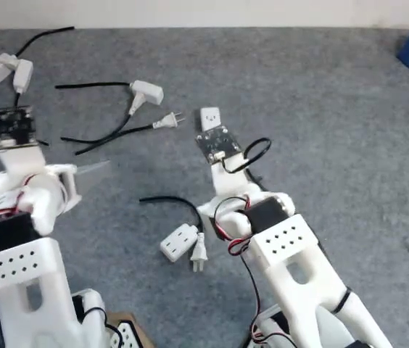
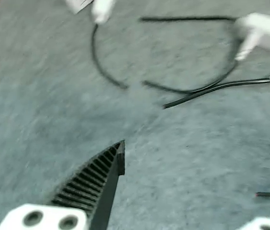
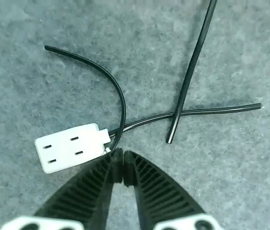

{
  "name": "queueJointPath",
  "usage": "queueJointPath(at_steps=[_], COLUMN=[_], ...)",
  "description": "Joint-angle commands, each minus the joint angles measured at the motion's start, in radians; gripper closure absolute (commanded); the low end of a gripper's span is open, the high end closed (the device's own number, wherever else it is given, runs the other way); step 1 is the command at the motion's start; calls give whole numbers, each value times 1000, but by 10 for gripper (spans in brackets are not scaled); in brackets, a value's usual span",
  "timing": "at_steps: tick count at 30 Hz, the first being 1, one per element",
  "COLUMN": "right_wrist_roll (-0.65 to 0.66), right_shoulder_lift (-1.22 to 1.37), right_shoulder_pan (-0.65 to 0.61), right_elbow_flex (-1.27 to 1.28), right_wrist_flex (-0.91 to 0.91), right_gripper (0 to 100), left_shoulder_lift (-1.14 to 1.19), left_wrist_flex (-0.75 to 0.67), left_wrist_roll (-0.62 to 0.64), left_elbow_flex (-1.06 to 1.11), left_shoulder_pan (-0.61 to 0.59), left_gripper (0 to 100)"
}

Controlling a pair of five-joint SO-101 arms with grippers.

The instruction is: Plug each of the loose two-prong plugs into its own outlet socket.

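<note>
Right gripper (image 3: 123, 165): jaws pressed together, tips just beside the cord end of the white outlet block (image 3: 70, 147).
Left gripper (image 2: 199, 189): jaws spread wide above the grey mat (image 1: 320, 109), at the left of the high view.
White outlet block: lower centre of the high view, with a two-prong plug (image 1: 199, 255) just beside it.
Second two-prong plug (image 1: 167, 122): upper centre, near a white socket cube (image 1: 209, 117).
Angled plug (image 1: 146, 93): upper left-centre.

Bright, even light w/ soft shadows.

A blurred white plug (image 2: 101, 8) is cut by the left wrist view's edge; 1 dark speck (image 2: 264, 194) is possibly scrap.
</note>
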Motion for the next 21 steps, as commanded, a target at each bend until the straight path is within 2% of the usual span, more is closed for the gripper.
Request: queueJointPath(at_steps=[1,10,21], right_wrist_roll=[5,0,-2], right_shoulder_lift=[-2,-4,-5], right_shoulder_pan=[10,-53,-85], right_elbow_flex=[42,381,366], right_wrist_flex=[-16,-348,-341], right_gripper=[990,990,980], left_shoulder_lift=[-5,-5,-5], left_wrist_flex=[-18,-29,-34], left_wrist_roll=[-6,-6,-48], left_elbow_flex=[13,18,33], left_shoulder_pan=[-74,-93,-107], left_gripper=[501,501,501])
